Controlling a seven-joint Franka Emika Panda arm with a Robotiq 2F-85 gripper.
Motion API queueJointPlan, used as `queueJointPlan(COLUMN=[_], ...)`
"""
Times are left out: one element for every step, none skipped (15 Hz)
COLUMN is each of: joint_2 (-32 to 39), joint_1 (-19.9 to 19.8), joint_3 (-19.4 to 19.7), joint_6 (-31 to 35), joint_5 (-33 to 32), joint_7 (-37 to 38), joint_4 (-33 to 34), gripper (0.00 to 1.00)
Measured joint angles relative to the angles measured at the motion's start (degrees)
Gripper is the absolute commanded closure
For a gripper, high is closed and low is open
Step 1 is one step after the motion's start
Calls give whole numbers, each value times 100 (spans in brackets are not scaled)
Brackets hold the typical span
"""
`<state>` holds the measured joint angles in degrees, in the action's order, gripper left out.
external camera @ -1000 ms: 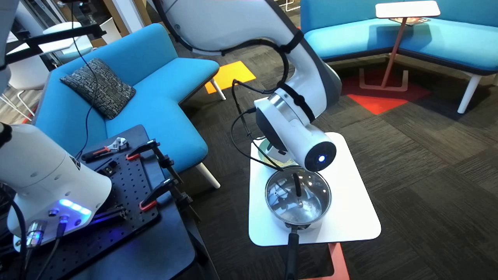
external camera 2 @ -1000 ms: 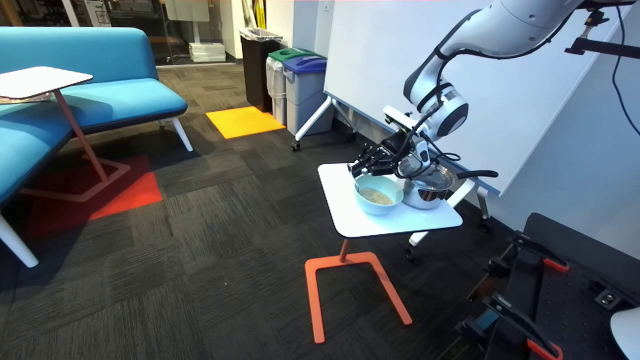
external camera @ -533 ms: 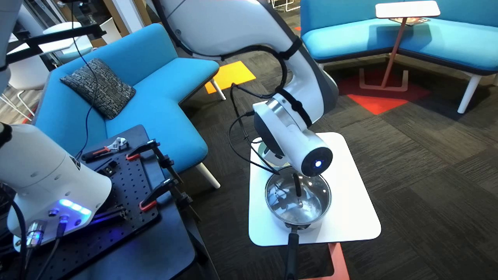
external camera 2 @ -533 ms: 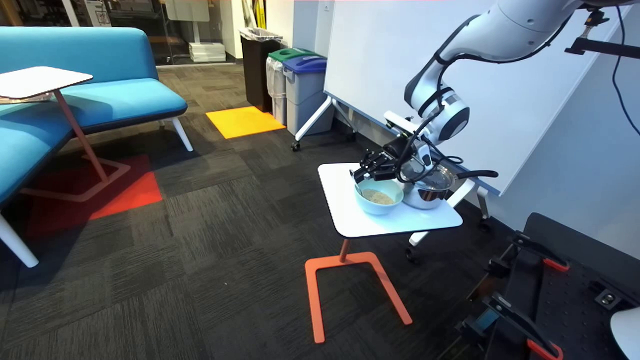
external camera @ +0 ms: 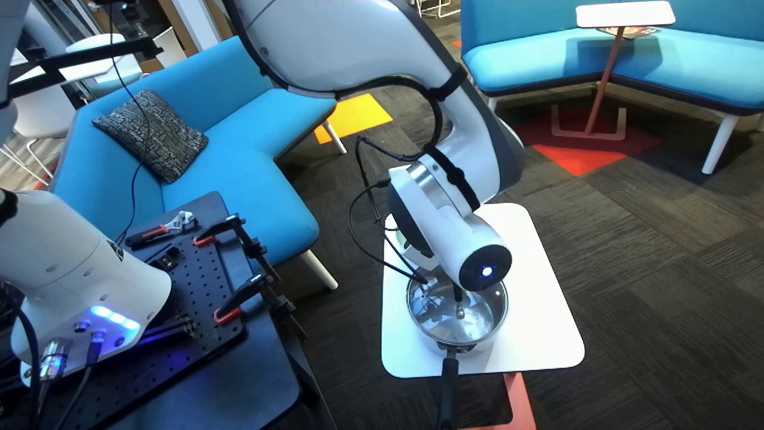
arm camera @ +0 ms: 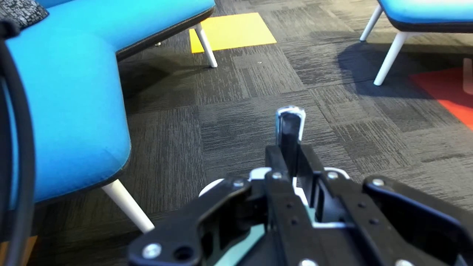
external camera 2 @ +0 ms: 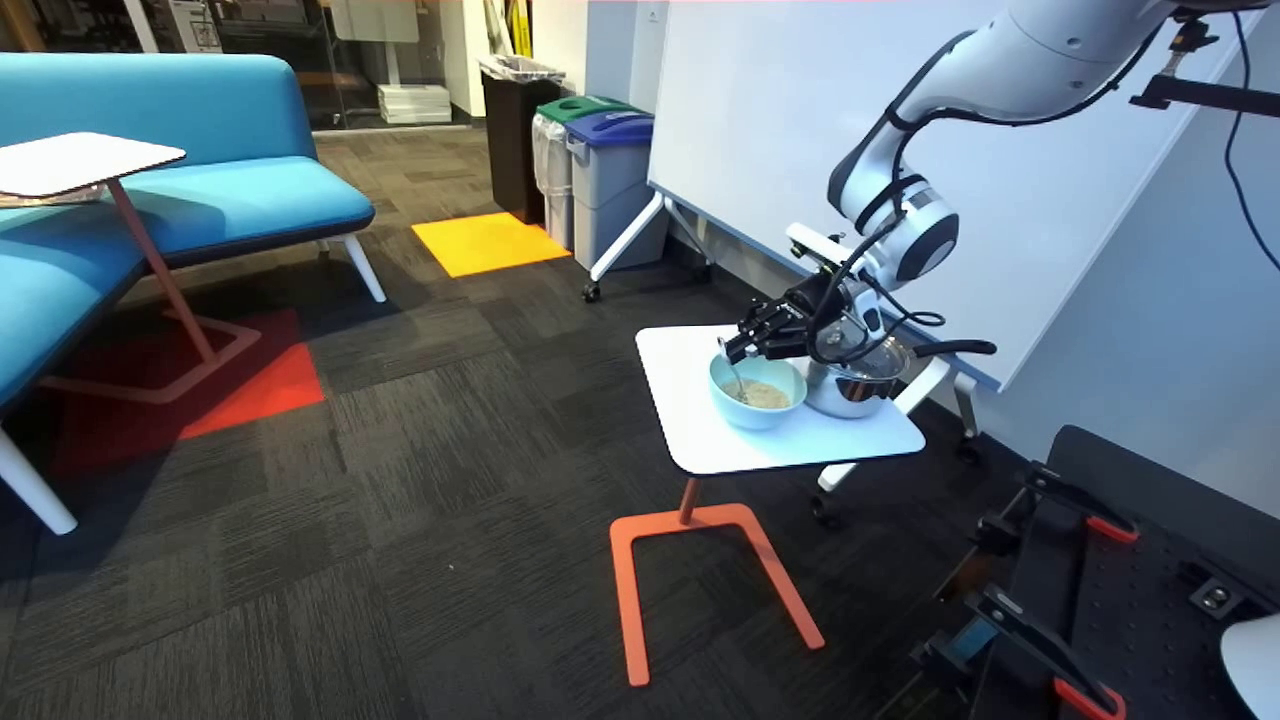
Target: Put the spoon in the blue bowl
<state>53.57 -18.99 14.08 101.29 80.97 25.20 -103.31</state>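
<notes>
The blue bowl [external camera 2: 752, 416] stands on the small white table, pale blue outside with a beige, grainy inside. In an exterior view only a sliver of the bowl [external camera: 400, 237] shows beside the arm; in the wrist view pale teal parts of the bowl [arm camera: 242, 245] show behind the fingers. My gripper [external camera 2: 738, 348] is over the bowl's far rim. In the wrist view the gripper [arm camera: 289, 157] is shut on the spoon, whose shiny handle end [arm camera: 291, 111] sticks out past the fingertips. The spoon's lower part [external camera 2: 740, 384] slants down into the bowl; its tip is hard to make out.
A steel pot [external camera 2: 845, 402] with a glass lid and dark handle stands close beside the bowl; the pot [external camera: 456, 325] is partly under the wrist. Both stand on the white table [external camera: 540, 322]. Loose cables [external camera: 352, 230] hang from the arm. A blue couch [external camera: 239, 179] is nearby.
The gripper has moved from the bowl's outer edge toward the pot, carrying the spoon. The spoon's lower part now shows further inside the bowl. The bowl and pot have not moved.
</notes>
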Motion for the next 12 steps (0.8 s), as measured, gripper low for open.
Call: queueJointPlan(joint_2=[-6,-11,-14,-16,-17,-17,-16,-16,-14,-10,-2,8], joint_1=[-16,-26,-30,-30,-30,-29,-29,-29,-29,-28,-28,-28], joint_3=[1,2,2,2,2,1,1,0,-2,-6,-13,-23], joint_6=[4,12,25,41,49,61,67,70,71,71,71,71], joint_5=[55,126,189,244,279,311,331,340,341,341,341,341], joint_7=[-17,-33,-49,-62,-78,-97,-107,-108,-108,-108,-108,-108], joint_4=[0,1,5,14,30,47,67,91,119,156,202,249], gripper=[96,96,96,96,96,96,96,96,96,96,96,96])
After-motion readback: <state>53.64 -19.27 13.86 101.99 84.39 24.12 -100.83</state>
